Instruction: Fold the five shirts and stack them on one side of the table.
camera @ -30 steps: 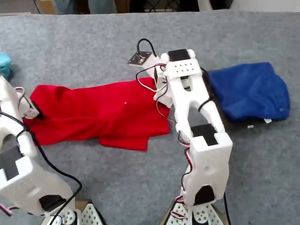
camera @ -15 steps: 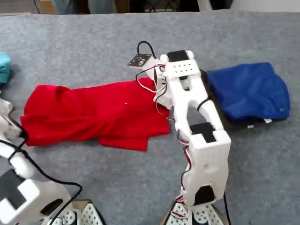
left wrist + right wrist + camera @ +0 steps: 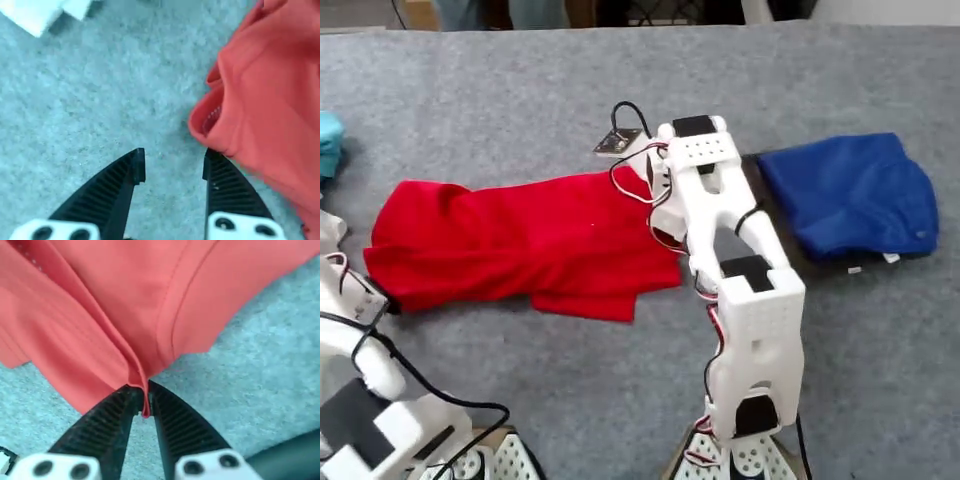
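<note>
A red shirt (image 3: 520, 245) lies spread across the middle-left of the grey table (image 3: 500, 90). My right gripper (image 3: 142, 397) is shut on a raised fold of the red shirt (image 3: 125, 310); in the high view this right gripper (image 3: 658, 205) is at the shirt's right edge. My left gripper (image 3: 172, 162) stands open just above the table, with the red shirt's corner (image 3: 215, 120) slightly beyond its fingertips and nothing between them. In the high view the left gripper (image 3: 378, 298) is at the shirt's near-left corner. A folded blue shirt (image 3: 850, 195) lies at the right.
A teal cloth (image 3: 328, 140) shows at the table's left edge. A small circuit board (image 3: 617, 142) on a wire sticks out beside the right arm's wrist. Bare grey table lies behind and in front of the red shirt.
My left arm has pulled away from the red shirt's left edge to its near-left corner, gripper now open. The right arm has barely moved, still holding the fold.
</note>
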